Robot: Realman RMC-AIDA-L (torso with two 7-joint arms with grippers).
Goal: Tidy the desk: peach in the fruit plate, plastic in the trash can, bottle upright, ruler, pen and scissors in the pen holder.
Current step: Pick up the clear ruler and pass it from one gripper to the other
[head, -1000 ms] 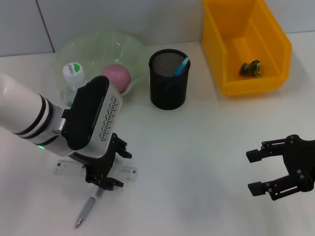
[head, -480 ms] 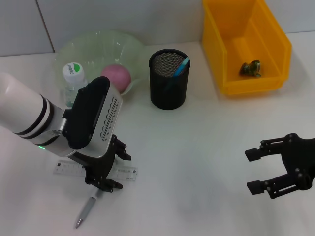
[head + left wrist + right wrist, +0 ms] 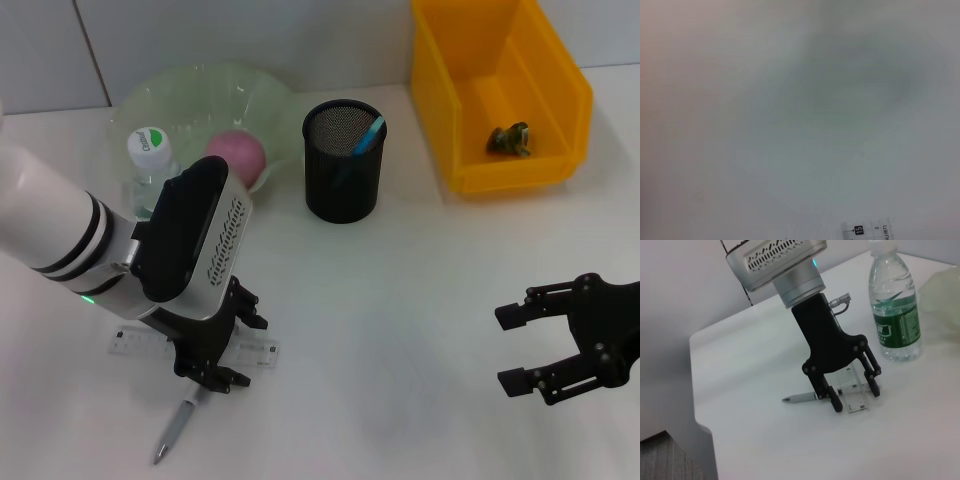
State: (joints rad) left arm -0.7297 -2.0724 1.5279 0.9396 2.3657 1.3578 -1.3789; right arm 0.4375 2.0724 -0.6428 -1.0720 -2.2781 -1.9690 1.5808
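Your left hand is down on the tabletop at the near left, fingers spread wide and straddling the clear ruler, which lies flat and isn't clamped yet. The head view hides most of that under the wrist body, but the right wrist view shows it nicely from across the tabletop: the left hand has one fingertip at each long edge of the ruler, and the pen lies across the ruler, so it's crowding that grab. The left wrist view is basically a grey blur, with just a corner of the ruler and its printed marks peeking in. In the head view the pen pokes out toward the near edge just past the fingers. The bottle already stands upright just behind your left arm, tight against it, next to the fruit plate with the peach in it. The pen holder sits at the far middle with something blue sticking out of it. The yellow trash can is far right with a crumpled bit of plastic inside. Your right hand hangs at the near right, wide open and holding nothing, well apart from everything, with lots of bare tabletop between the two arms.
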